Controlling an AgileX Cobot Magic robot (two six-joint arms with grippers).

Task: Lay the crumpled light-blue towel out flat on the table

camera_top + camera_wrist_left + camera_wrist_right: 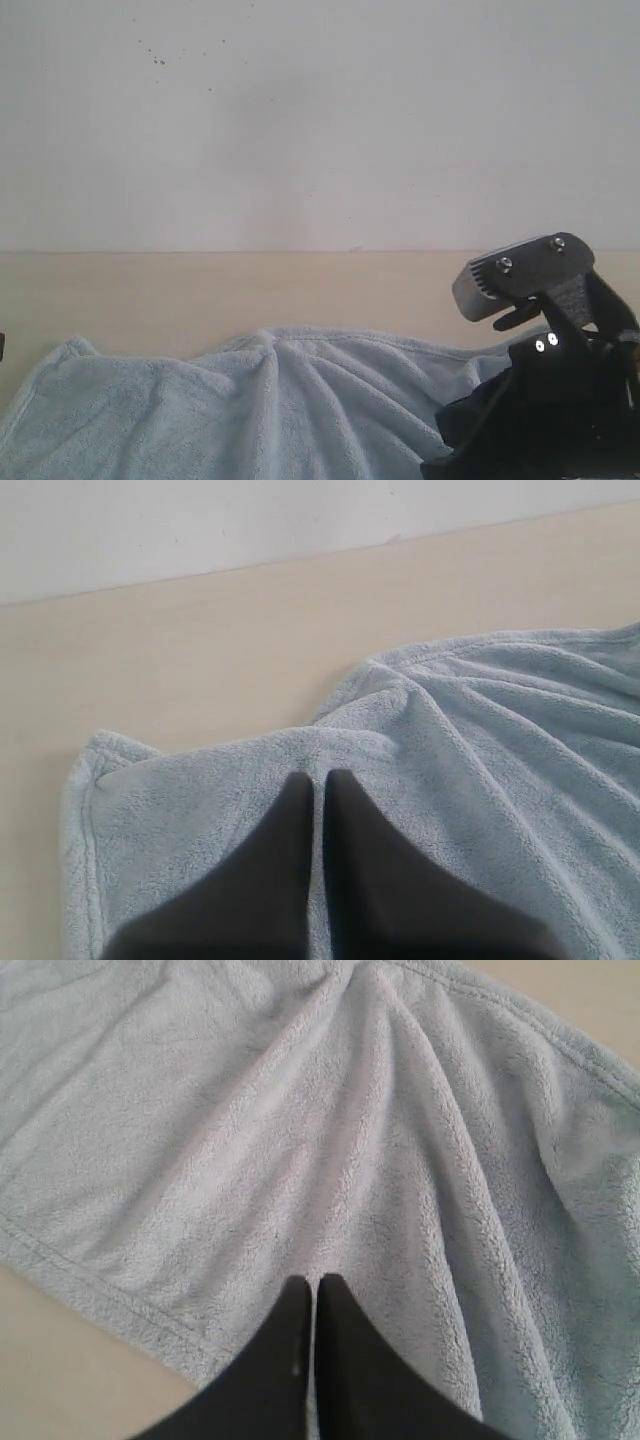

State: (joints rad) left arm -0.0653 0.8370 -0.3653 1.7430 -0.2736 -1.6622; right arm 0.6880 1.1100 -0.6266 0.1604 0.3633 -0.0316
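The pale-blue towel (250, 410) lies on the beige table (200, 290) at the near edge, mostly opened out, with soft ridges running to a peak at its far hem. In the left wrist view the left gripper (319, 775) hangs shut over the towel (450, 760), close to a hemmed corner (95, 755), with nothing between its fingers. The right gripper (314, 1278) is also shut, above the towel (300, 1110) just inside a hemmed edge (90, 1290), and no cloth shows pinched in it. The right arm's wrist and camera (540, 300) rise at the right of the exterior view.
A white wall (320, 120) with a few dark specks stands behind the table. Bare table (250, 650) stretches between the towel's far hem and the wall. A strip of bare table (60, 1380) shows beside the towel's edge in the right wrist view.
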